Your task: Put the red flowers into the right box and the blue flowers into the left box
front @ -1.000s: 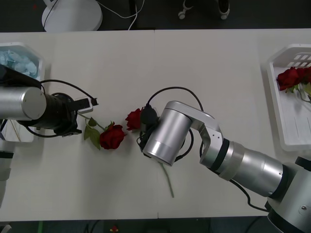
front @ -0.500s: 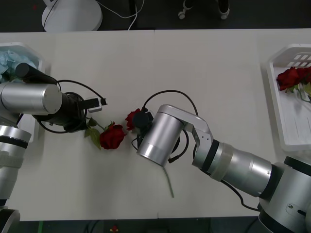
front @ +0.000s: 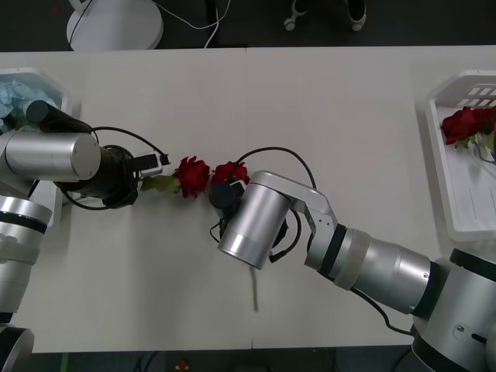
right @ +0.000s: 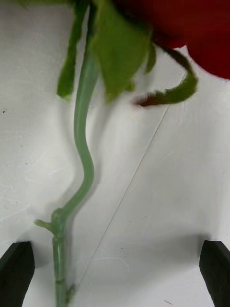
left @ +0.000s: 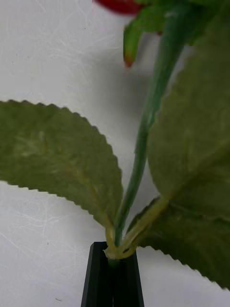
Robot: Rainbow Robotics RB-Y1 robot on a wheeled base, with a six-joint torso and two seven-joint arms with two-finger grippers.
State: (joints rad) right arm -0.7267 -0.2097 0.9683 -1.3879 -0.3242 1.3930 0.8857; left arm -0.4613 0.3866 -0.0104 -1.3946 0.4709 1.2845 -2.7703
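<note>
The left gripper is over the left part of the white desk, not far from the left box. Its jaws are pinched tight on the green stem of a red rose. In the left wrist view, the stem comes straight out from between the black fingers, with two big toothed leaves spreading out on each side. In the front view, this rose points toward the middle of the desk.

A second red rose lies just beside the first one, and the two blooms are almost touching. The right gripper is above this second rose, near the middle of the desk. Its jaws are wide open, with one black finger at each side. They hold nothing. In the right wrist view, the curvy green stem lies on the desk between the fingers, closer to one of them. The end of this stem pokes out below the right arm in the front view.

The right box sits at the far right side of the desk. It has red flowers lying in it near its far end. The left box sits at the far left side. It has pale blue flowers in it, partly hidden by the left arm.
</note>
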